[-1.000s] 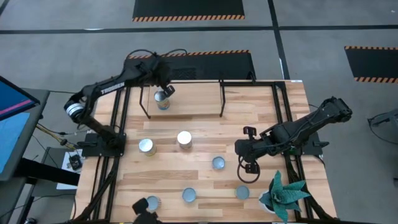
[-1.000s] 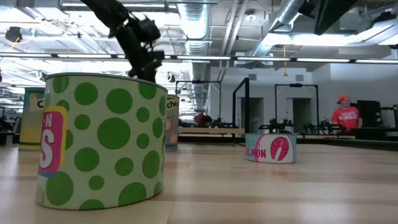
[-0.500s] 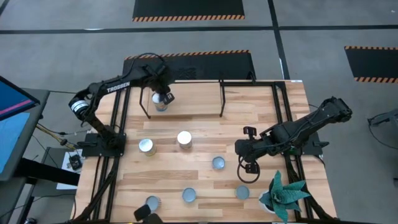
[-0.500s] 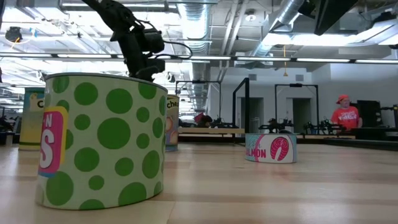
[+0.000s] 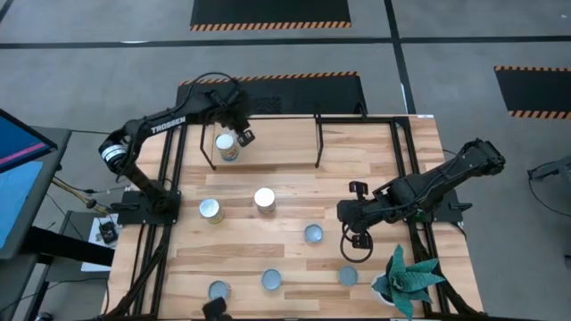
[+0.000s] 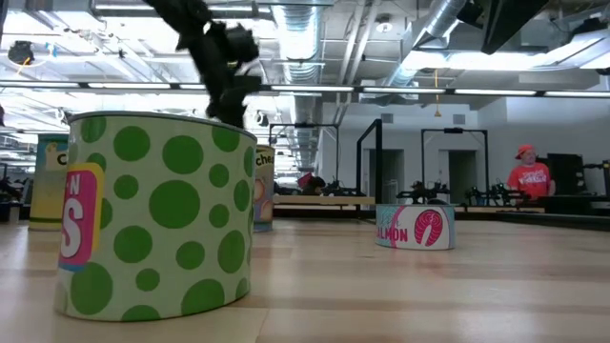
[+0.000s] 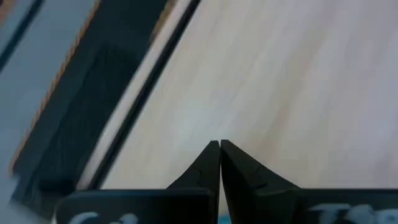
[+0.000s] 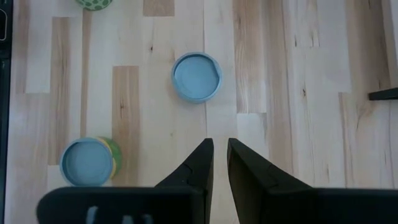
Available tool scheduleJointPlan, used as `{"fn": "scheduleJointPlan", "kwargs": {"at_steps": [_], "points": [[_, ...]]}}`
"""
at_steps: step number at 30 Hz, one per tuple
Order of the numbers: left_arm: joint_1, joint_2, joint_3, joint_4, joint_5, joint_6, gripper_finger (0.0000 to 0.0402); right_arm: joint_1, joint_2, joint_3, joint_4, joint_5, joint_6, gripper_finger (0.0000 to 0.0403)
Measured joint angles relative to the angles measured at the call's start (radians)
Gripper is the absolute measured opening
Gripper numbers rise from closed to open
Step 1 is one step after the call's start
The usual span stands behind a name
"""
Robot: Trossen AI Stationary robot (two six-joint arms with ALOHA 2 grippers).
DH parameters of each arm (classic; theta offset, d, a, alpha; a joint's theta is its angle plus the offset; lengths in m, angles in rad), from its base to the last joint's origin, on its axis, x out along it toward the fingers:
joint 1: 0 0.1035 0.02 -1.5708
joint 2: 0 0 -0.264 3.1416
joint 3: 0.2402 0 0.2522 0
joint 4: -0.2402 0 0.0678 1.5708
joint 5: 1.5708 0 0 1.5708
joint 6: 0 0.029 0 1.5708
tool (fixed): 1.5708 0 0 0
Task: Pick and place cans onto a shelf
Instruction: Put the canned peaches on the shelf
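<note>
On the shelf you had one can placed, the left gripper pinched shut and empty beside it, six cans left below, right gripper narrowly parted, empty.

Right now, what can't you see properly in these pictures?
- Shelf: high view, its board barely shows apart from the tabletop; only black legs are clear.
- Left gripper: low view, the big green-dotted can hides its tip.
- Left wrist view: blurred; the can beside that gripper is not seen.
- Far can: label cut off.
</note>
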Motion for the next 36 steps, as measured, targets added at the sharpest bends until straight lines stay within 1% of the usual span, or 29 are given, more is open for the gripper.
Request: {"fn": "scheduleJointPlan", "kwargs": {"at_steps": [4, 6, 10, 15, 17, 20, 23, 26, 30, 35, 36], "points": [[-0.083, -0.024, 0.104, -0.105, 0.15, 0.0, 0.0, 0.001, 0.0, 0.0, 0.0, 0.0, 0.0, 0.007], [-0.139, -0.037, 0.118, -0.149, 0.186, -0.008, 0.0, 0.006, 0.0, 0.0, -0.001, 0.0, 0.0, 0.007], [-0.261, -0.04, 0.103, -0.234, 0.239, -0.02, 0.0, 0.023, 0.0, 0.0, -0.005, 0.0, 0.0, 0.007], [-0.385, -0.035, 0.05, -0.274, 0.237, -0.012, 0.0, 0.042, 0.0, 0.0, -0.001, 0.0, 0.001, 0.007], [-0.421, -0.035, 0.028, -0.255, 0.238, -0.008, 0.0, 0.046, 0.0, 0.0, 0.001, 0.0, 0.002, 0.007], [-0.451, -0.034, 0.006, -0.236, 0.236, -0.023, 0.0, 0.046, 0.0, 0.0, 0.004, -0.001, 0.033, 0.007], [-0.457, -0.029, 0.006, -0.228, 0.235, -0.053, 0.0008, 0.046, 0.0, 0.0, 0.004, -0.001, 0.08, 0.007], [-0.457, -0.028, 0.006, -0.228, 0.213, -0.044, 0.0029, 0.046, 0.0, 0.0, 0.004, -0.001, 0.094, 0.007], [-0.455, -0.02, 0.007, -0.217, 0.161, -0.028, 0.0068, 0.046, 0.0, 0.0, 0.004, -0.001, 0.095, 0.007], [-0.45, 0.013, 0.009, -0.165, 0.155, -0.051, 0.0119, 0.046, 0.0, 0.0, 0.004, -0.001, 0.096, 0.007], [-0.45, 0.025, 0.007, -0.176, 0.151, -0.056, 0.0127, 0.046, 0.0, 0.0, 0.004, -0.002, 0.097, 0.007]]}}
